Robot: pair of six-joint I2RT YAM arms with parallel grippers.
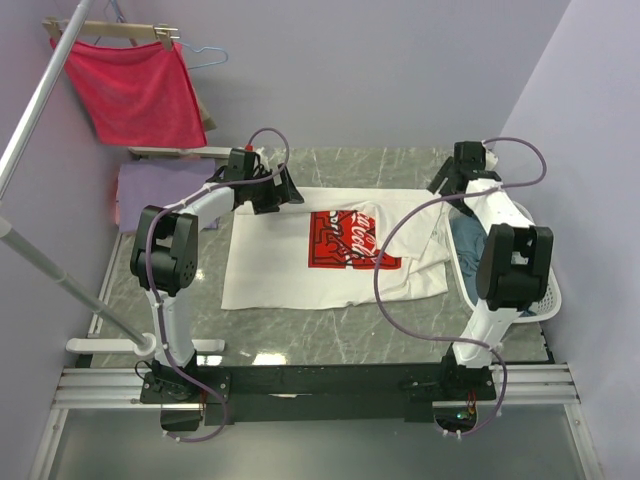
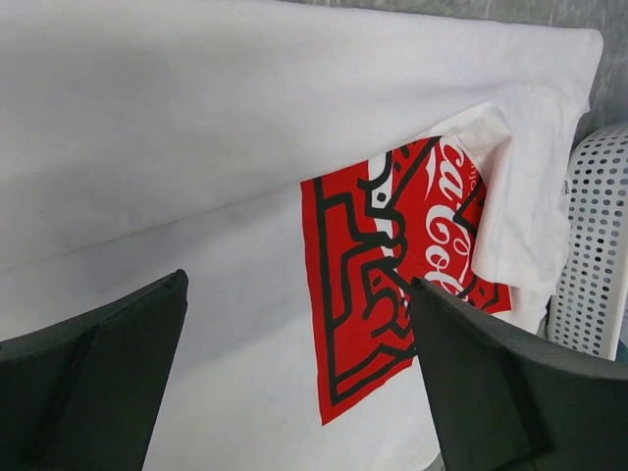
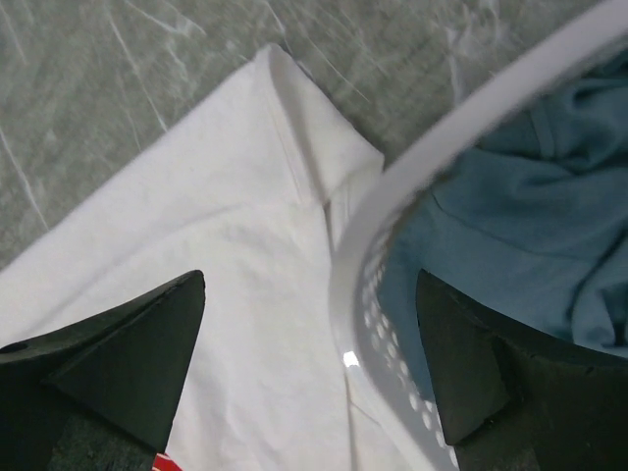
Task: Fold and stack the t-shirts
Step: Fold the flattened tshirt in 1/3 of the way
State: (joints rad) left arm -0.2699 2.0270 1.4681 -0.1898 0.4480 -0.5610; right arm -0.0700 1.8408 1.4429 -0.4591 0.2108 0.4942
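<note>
The left gripper (image 2: 297, 287) hangs over the far left part of the white cotton t-shirt with a red square print (image 1: 290, 262), its jaws wide apart and empty. The right gripper (image 3: 310, 280), also spread and empty, hovers over the shirt's far right corner and the rim of the white slotted plastic laundry basket (image 3: 392, 186). The shirt lies print-up on the grey marbled table (image 1: 300, 330) with one sleeve folded over the print; a grey-blue tee (image 3: 520, 196) sits in the basket and a lavender tee (image 1: 150, 185) lies at the far left.

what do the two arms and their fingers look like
Both the left arm and the right arm have white tubular links joined by chunky black joint housings. A thin greyish-purple cable loops loosely along each, from base to wrist. The fingers are matte black, broad and wedge-shaped, with no visible markings.
</note>
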